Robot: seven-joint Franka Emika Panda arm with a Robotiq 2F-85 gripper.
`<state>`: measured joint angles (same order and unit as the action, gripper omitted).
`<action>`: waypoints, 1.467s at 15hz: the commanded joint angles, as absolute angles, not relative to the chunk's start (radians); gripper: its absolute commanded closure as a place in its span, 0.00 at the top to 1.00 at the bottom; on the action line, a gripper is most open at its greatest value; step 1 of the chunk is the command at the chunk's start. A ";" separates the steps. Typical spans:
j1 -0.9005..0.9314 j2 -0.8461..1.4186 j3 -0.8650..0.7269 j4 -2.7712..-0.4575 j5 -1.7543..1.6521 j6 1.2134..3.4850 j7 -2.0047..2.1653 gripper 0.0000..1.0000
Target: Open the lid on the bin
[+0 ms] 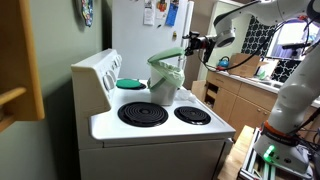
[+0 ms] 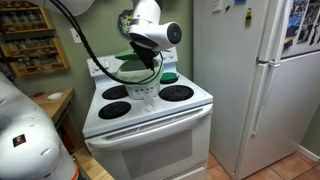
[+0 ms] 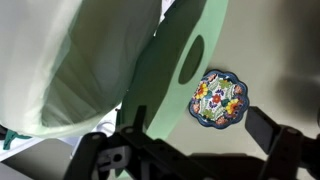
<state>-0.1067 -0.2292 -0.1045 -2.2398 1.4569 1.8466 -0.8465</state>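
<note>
The bin (image 1: 166, 86) is pale with a light-green rim and stands on the white stove between the burners. It also shows in an exterior view (image 2: 141, 76), partly behind the arm. Its light-green lid (image 1: 166, 54) is lifted and stands tilted above the bin's mouth. My gripper (image 1: 190, 42) is at the lid's raised edge. In the wrist view the lid (image 3: 175, 70) fills the centre, with the bin's lined body (image 3: 80, 60) to its left. The gripper (image 3: 190, 140) has its fingers spread wide, and the lid's edge lies near the left finger.
A round teal dish (image 1: 130, 84) sits at the back of the stove (image 1: 160, 128), also seen in an exterior view (image 2: 170, 77). A colourful patterned plate (image 3: 218, 98) shows beyond the lid. A white fridge (image 2: 265, 80) stands beside the stove. Kitchen counters (image 1: 240, 85) lie behind.
</note>
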 commanded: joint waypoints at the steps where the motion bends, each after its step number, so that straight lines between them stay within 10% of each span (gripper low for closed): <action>1: -0.102 -0.206 -0.080 -2.168 1.433 1.883 -0.842 1.00; 22: -0.029 -0.032 -0.027 -1.870 1.422 1.749 -0.796 1.00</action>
